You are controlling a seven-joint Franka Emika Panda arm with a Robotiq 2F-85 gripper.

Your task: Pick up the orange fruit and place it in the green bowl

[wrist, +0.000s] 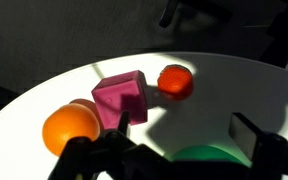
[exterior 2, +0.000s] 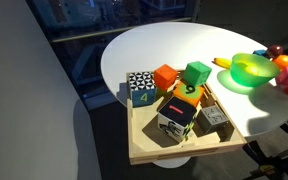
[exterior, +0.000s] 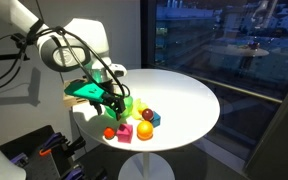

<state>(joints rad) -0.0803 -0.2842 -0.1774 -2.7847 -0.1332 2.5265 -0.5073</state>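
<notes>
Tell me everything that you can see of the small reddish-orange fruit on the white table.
The orange fruit is a small, round, reddish-orange ball. It is bumpy and slightly shiny. It lies free on the white table, in the lit part, close beside the pink cube, seemingly with a narrow gap between them. Nothing holds it: the gripper is open and does not touch it.

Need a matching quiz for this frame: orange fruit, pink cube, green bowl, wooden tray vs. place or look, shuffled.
1 orange fruit
2 pink cube
3 green bowl
4 wooden tray

A holds toy blocks
B flat faces, beside the larger orange fruit
C small, round, reddish
D wide, shallow, near the tray

Pairs: 1-C, 2-B, 3-D, 4-A
</notes>
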